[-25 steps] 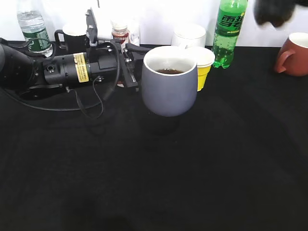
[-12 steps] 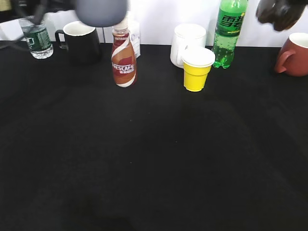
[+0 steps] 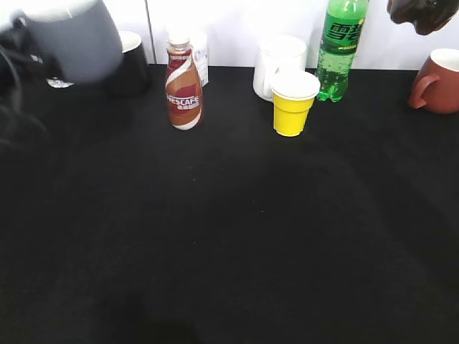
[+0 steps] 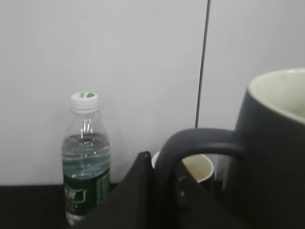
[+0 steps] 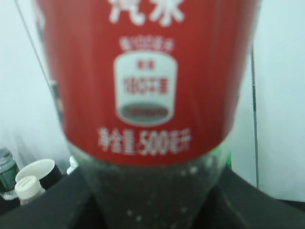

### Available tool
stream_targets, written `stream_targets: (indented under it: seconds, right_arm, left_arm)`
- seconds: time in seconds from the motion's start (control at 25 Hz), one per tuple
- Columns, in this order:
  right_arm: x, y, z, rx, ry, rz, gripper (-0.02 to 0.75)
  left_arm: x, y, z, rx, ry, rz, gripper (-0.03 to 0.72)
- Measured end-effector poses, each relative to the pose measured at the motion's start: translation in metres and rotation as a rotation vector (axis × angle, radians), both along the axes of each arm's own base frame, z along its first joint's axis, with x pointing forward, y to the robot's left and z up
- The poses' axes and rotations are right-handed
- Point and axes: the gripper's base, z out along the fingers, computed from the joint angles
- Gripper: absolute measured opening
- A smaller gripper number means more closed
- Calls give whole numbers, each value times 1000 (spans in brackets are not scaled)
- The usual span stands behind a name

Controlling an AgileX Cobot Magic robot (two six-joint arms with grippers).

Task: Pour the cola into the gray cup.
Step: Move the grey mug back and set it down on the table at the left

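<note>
1. Exterior view: gray cup (image 3: 75,43) blurred at upper left, above the counter (image 3: 229,236).
2. Left wrist view: left claw (image 4: 157,191) clamped on its handle.
3. Right wrist view: cola (image 5: 147,81) fills the frame; right claw's state can't be told.

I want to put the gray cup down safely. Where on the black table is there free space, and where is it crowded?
The whole near and middle part of the black table is bare, in front of the Nescafe bottle and the yellow cup. The back edge is crowded: black mug, white cup, green soda bottle, reddish-brown mug.
</note>
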Motion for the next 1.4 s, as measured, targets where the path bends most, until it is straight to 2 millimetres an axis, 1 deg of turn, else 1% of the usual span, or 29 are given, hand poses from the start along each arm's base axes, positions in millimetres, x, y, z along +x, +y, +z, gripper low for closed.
stream_targets:
  seconds: [0.08, 0.12, 0.16, 0.2, 0.28, 0.32, 0.56, 0.68, 1.0, 1.04, 1.08, 1.2, 1.32, 1.4]
  right_arm:
    - [-1, 1, -1, -28, -6, 13, 342]
    - [-1, 2, -2, -34, -5, 16, 342]
    - [-2, 1, -4, -37, 1, 17, 342]
    - [-3, 1, -8, -39, 11, 17, 344]
    - [-6, 1, -17, -44, 32, 21, 344]
    - [-7, 1, -20, -44, 36, 23, 344]
    - [-7, 1, -18, -36, 12, 30, 342]
    - [-7, 1, -18, -35, 9, 31, 342]
    - [-7, 1, -18, -35, 9, 31, 343]
    - [-7, 1, -18, -35, 9, 31, 343]
    - [-7, 1, -18, -35, 9, 31, 343]
    - [-7, 1, -18, -35, 9, 31, 344]
    - [-7, 1, -18, -35, 9, 31, 344]
    - [-7, 1, -18, -35, 9, 31, 344]
  left_arm:
    - [10, -2, -36, 21, 95, 4, 52]
    - [17, -3, -45, 33, 121, 1, 52]
    - [24, -5, -48, 37, 117, -6, 52]
    - [34, -8, -46, 36, 90, -12, 52]
    - [50, -11, -48, 33, 61, -14, 52]
    - [54, -12, -53, 34, 67, -14, 52]
    - [60, -5, -89, 50, 160, 6, 52]
    - [61, -6, -105, 55, 190, 5, 52]
    - [62, -6, -107, 50, 176, 0, 60]
    - [62, -6, -107, 47, 170, -2, 77]
    - [62, -7, -106, 40, 161, -5, 110]
    - [62, -7, -104, 31, 147, -6, 225]
    - [62, -7, -104, 30, 144, -7, 249]
    - [54, -6, -110, 36, 173, -9, 249]
